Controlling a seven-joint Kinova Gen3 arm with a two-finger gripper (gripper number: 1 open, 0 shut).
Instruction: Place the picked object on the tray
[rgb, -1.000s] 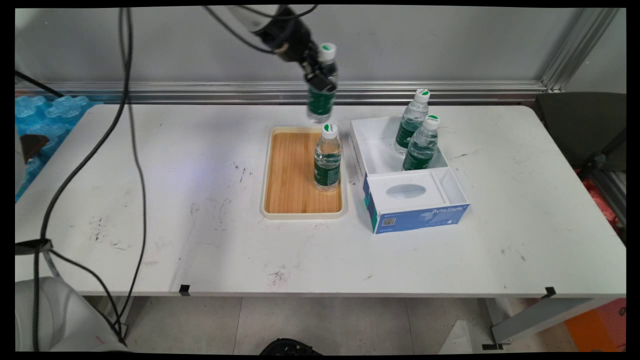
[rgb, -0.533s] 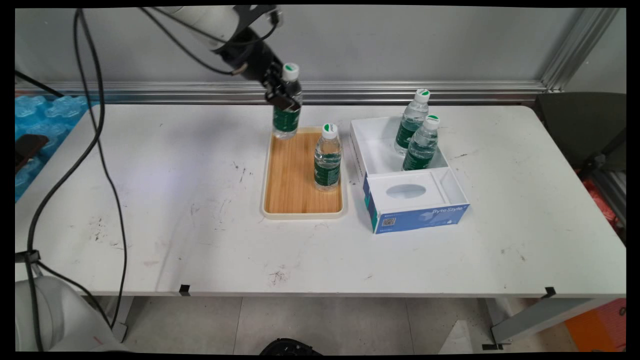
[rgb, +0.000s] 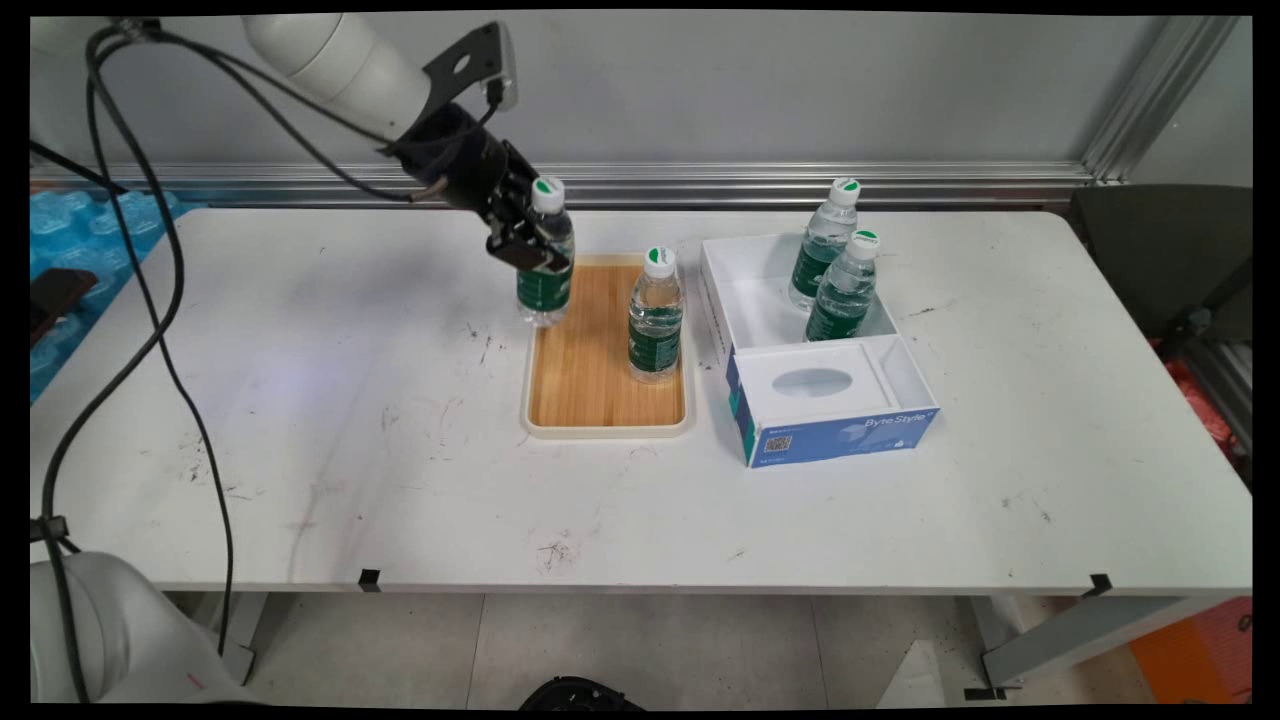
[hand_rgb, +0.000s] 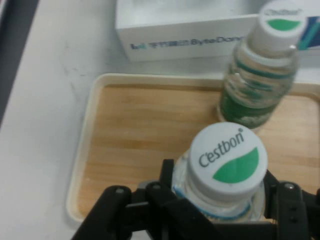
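Fingers (rgb: 530, 243) are pinching a water bottle (rgb: 545, 285) high on its shoulder, hanging it over the wooden tray's (rgb: 590, 400) far-left corner. From the hand view, fingers (hand_rgb: 220, 210) are clamping below the Cestbon cap (hand_rgb: 226, 159); thin, slippery plastic likely flexes, so gripping near the stiffer neck suits.

The white Kinova arm (rgb: 330, 55) reaches in from the upper left of the main view, its last link slanting down and to the right toward the far side of the white table (rgb: 400, 480), with black cables (rgb: 150, 300) hanging from it. Its black two-finger gripper (rgb: 528, 242) is clamped from both sides on the neck of a clear plastic water bottle with a green label and white cap (rgb: 545, 270). In the hand view, the fingers (hand_rgb: 167, 177) press against the bottle just below its cap.
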